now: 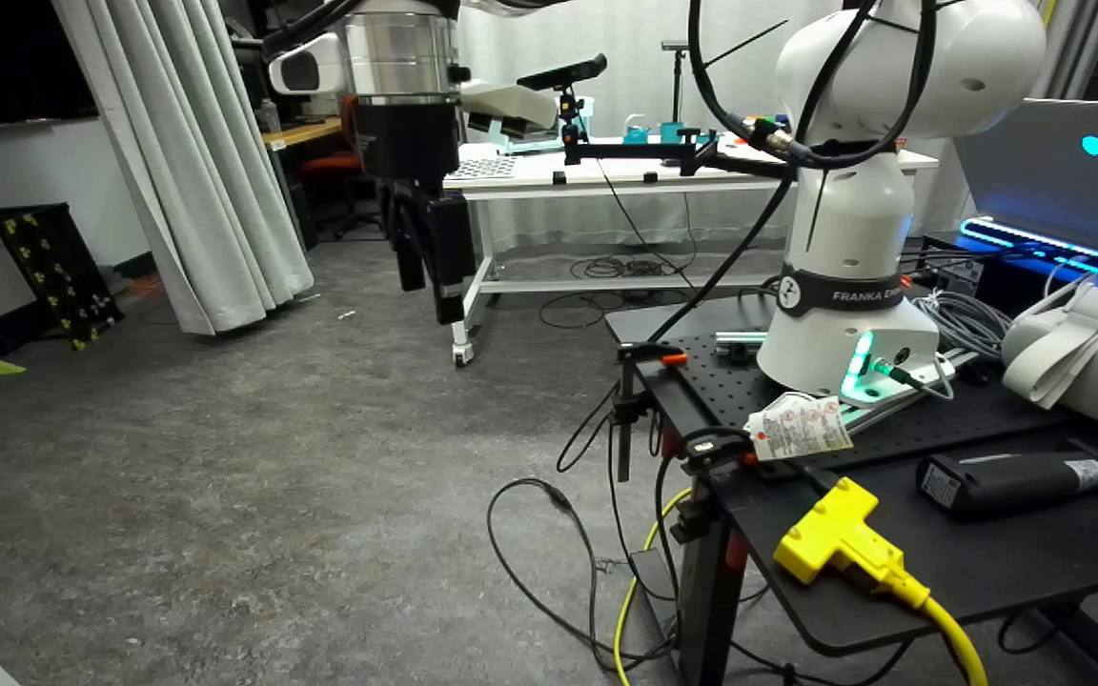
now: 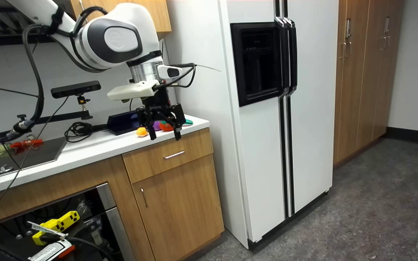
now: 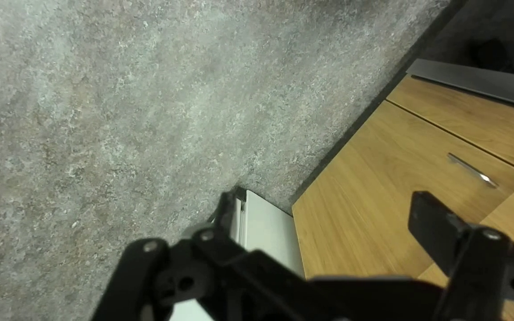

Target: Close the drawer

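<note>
The drawer shows in an exterior view as a wooden front with a silver bar handle, under the white counter. Its front looks flush with the cabinet, and its inside is hidden. Part of the drawer's front also shows in the wrist view. My gripper is black, points down and is open, with nothing between its fingers. It hangs in front of the counter edge, above the handle in the picture, apart from it. The gripper also shows in an exterior view and in the wrist view.
A cabinet door lies below the drawer. A white fridge stands beside the cabinet. The counter bears toy food, a dark tray and cables. A camera on a bar and a yellow power splitter are near the arm.
</note>
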Motion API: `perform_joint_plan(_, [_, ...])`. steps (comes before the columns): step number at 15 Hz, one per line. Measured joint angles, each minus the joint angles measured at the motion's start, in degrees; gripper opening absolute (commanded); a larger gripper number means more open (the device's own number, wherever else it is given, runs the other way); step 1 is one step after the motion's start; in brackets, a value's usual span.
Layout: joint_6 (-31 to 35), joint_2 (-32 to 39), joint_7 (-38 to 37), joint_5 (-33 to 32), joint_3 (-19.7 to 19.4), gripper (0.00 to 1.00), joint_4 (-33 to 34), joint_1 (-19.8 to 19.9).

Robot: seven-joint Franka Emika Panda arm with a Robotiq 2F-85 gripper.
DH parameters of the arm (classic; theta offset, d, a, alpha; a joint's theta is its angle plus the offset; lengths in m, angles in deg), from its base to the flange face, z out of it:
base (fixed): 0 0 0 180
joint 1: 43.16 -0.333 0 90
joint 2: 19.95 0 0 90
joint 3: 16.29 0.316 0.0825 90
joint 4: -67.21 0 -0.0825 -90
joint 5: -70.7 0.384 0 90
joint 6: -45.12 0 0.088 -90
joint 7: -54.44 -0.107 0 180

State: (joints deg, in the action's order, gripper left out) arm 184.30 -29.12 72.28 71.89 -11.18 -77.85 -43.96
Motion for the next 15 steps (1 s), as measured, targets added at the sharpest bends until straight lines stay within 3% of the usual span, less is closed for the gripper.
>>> perform_joint_plan(15, [0.5, 0.0, 1.4, 0.0, -0.5, 1.0, 0.0, -0.8])
